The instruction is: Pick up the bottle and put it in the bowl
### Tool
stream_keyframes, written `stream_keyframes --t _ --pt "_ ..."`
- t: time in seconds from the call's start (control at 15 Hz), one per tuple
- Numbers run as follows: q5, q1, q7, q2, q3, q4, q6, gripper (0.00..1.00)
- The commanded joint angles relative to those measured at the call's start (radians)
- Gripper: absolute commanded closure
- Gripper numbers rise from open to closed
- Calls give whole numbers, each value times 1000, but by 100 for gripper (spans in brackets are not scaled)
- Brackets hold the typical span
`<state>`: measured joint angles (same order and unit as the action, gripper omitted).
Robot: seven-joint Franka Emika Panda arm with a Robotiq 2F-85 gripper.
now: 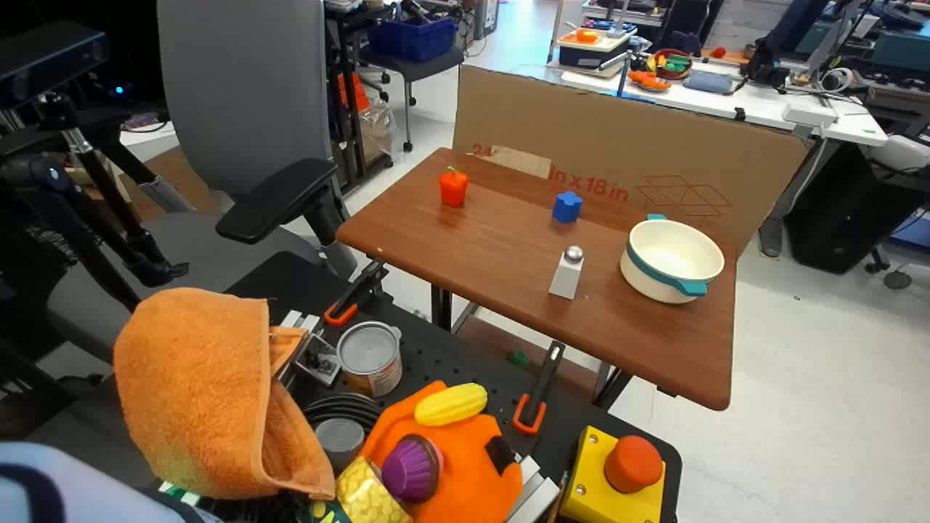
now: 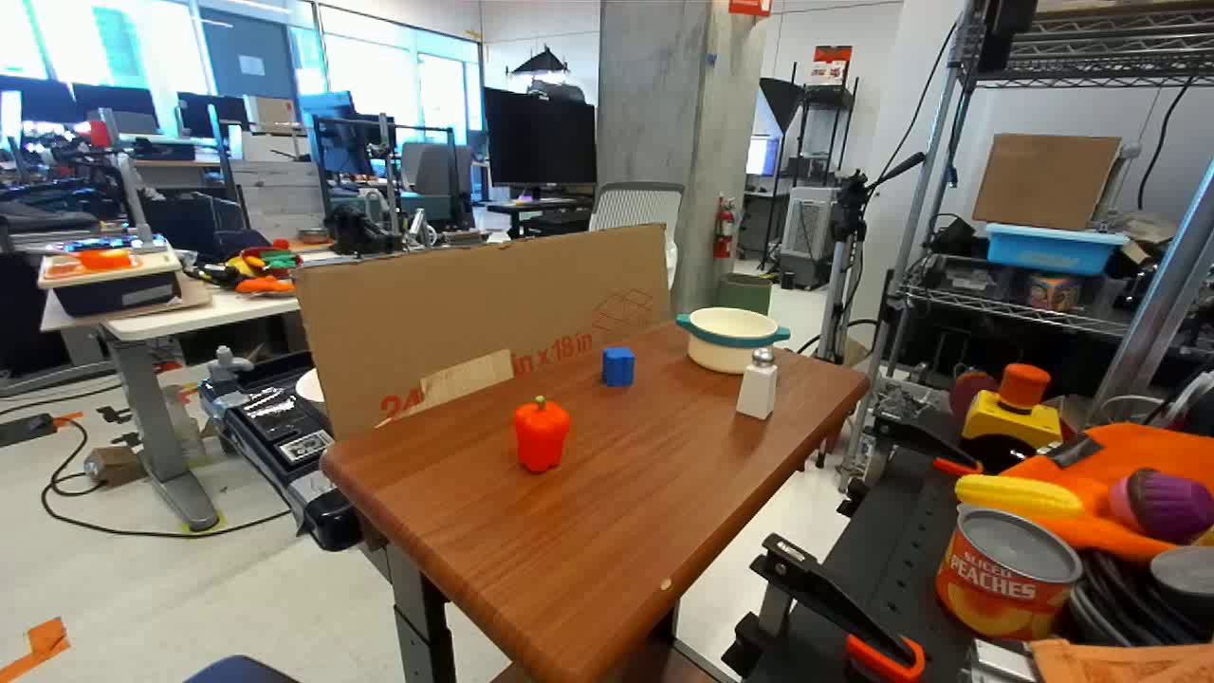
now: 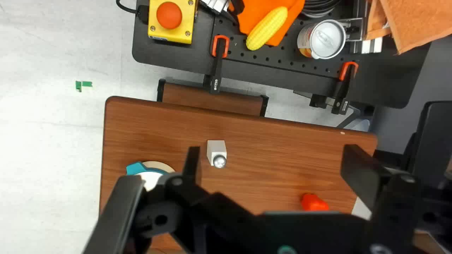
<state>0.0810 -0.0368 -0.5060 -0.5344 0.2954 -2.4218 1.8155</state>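
Note:
The bottle (image 1: 567,273) is small and pale grey-white with a silver cap. It stands upright on the brown table, also seen in an exterior view (image 2: 757,387). The bowl (image 1: 657,283) is cream with a teal band and handles, close beside the bottle; it shows in an exterior view too (image 2: 718,356). In the wrist view my gripper (image 3: 271,153) is wide open and empty, high above the table. The bottle (image 3: 215,152) lies between the fingers in that view, near the left finger. The bowl (image 3: 150,171) is partly hidden behind the left finger. The gripper is outside the first exterior view but shows at the top edge of the second.
An orange-red pepper (image 1: 453,188) and a blue block (image 1: 567,208) stand on the brown table (image 1: 501,240). A cardboard sheet (image 1: 617,138) stands along its back edge. A black bench (image 3: 275,68) with clamps, a can (image 3: 323,38) and a yellow stop-button box (image 3: 173,30) borders the table.

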Motion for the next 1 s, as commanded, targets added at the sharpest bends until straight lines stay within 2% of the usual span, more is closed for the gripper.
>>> stream_keyframes --t 0.0,0.27,0.4,0.53,0.93 --pt "-7 -16 -7 3 -14 1 -1 0" --pt "-7 -16 -7 3 -14 1 -1 0" --pt "1 -7 -1 53 -24 11 30 0" --pt "-12 4 6 122 -30 25 72 0" --pt "4 13 67 464 -106 125 173 0"
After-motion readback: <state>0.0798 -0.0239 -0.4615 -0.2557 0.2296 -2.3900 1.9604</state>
